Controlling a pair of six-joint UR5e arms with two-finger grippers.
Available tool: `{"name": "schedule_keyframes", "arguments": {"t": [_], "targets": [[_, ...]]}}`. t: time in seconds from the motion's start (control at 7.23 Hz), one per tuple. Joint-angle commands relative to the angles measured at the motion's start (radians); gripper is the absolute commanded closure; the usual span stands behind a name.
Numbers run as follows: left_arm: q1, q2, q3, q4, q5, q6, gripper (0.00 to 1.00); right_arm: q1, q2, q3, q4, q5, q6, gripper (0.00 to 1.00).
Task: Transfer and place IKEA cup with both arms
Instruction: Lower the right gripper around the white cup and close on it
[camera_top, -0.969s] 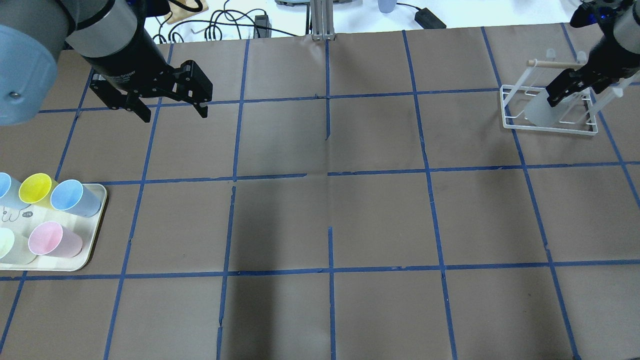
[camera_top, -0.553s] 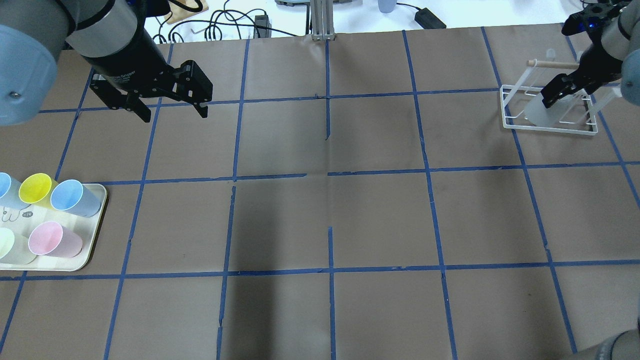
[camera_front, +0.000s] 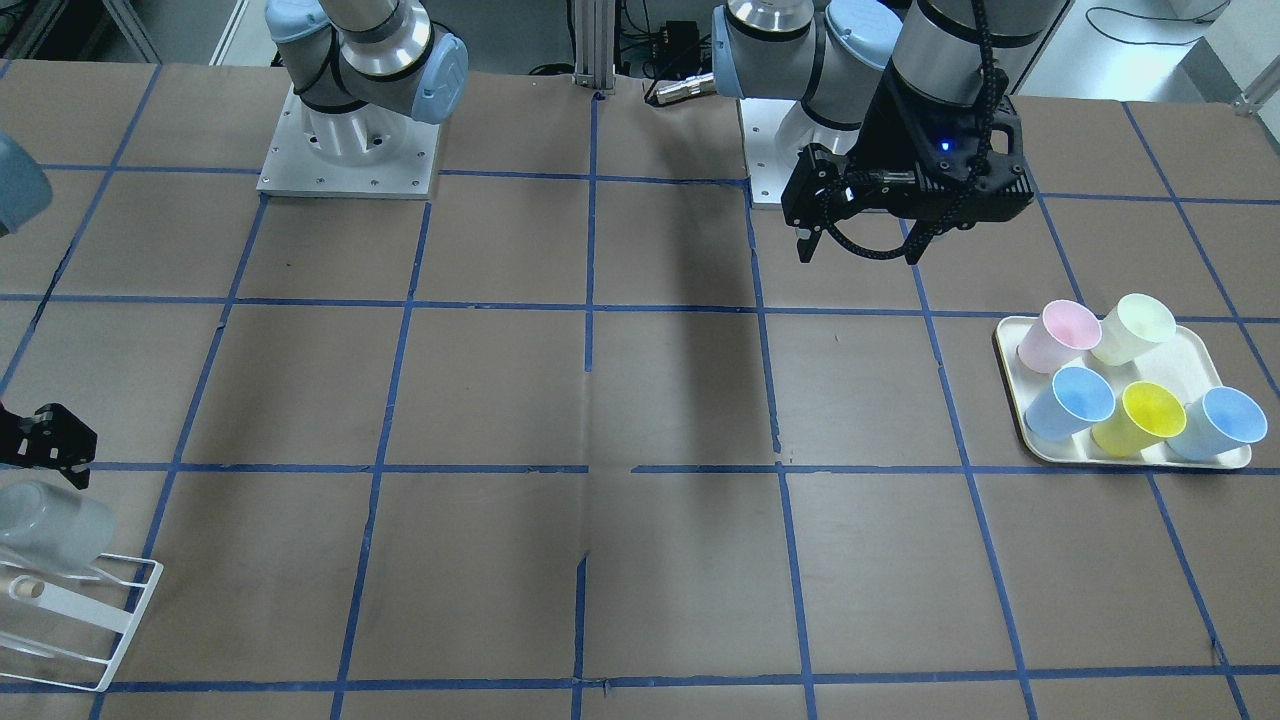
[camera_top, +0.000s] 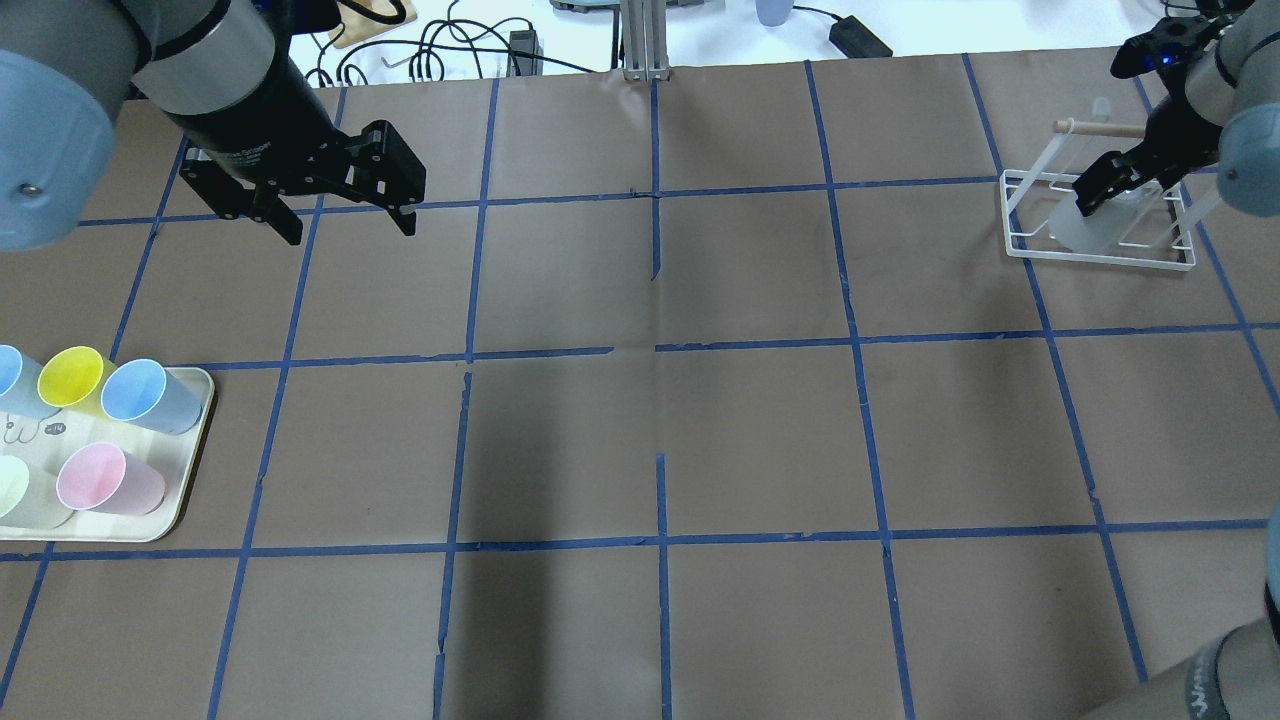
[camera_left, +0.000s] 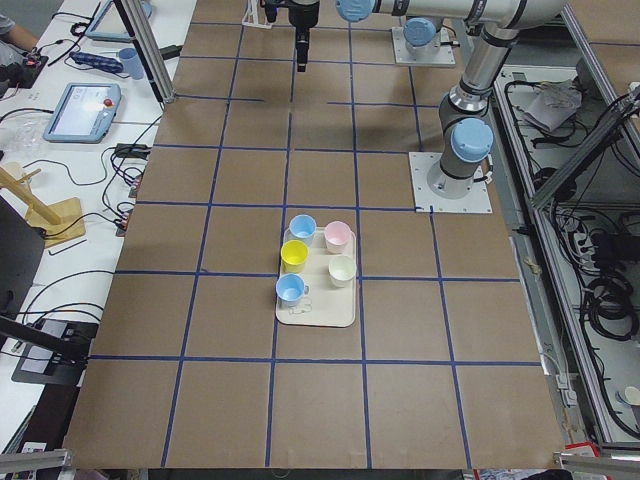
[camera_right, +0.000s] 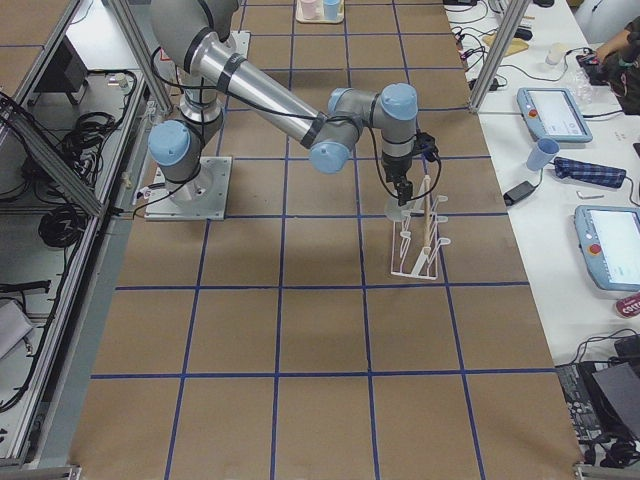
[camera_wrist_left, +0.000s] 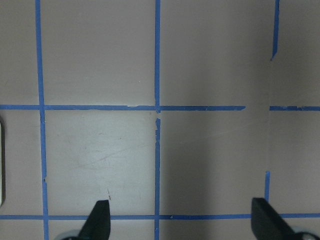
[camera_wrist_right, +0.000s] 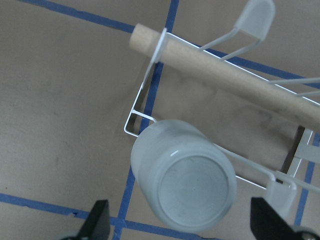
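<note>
IKEA cup sits bottom-up and tilted in the white wire rack, at the far right of the bench seen from overhead, just under the rack's wooden dowel; base faces the right wrist camera; can't tell whether a prong goes inside it. Right pincer hangs over the cup with fingers spread, one on each side of it in the wrist view, both clear of the cup wall, gripping nothing. Left pincer is up over bare brown bench with blue tape lines, far left area, fingers spread wide, nothing between them. Cream tray on the robot's left side holds five coloured cups: pink, pale cream-yellow, two light blue, one bright yellow, well apart from both pincers
</note>
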Motion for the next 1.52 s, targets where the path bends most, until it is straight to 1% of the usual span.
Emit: {"name": "schedule_keyframes", "arguments": {"t": [0.0, 0.28, 0.55, 0.69, 1.38], "targets": [[0.001, 0.000, 0.000, 0.000, 0.001, 0.001, 0.00, 0.000, 0.028, -0.002, -0.016, 0.000, -0.001, 0.00], [0.001, 0.000, 0.000, 0.000, 0.001, 0.001, 0.00, 0.000, 0.038, 0.000, -0.040, 0.002, -0.003, 0.00], [-0.001, 0.000, 0.000, 0.000, 0.001, 0.001, 0.00, 0.000, 0.038, 0.002, -0.033, 0.000, -0.003, 0.08], [-0.001, 0.000, 0.000, 0.000, 0.001, 0.001, 0.00, 0.000, 0.036, 0.000, -0.028, 0.000, -0.004, 0.15], [0.002, 0.000, 0.002, 0.003, -0.001, 0.001, 0.00, 0.002, 0.036, -0.002, -0.040, 0.002, -0.001, 0.14]]}}
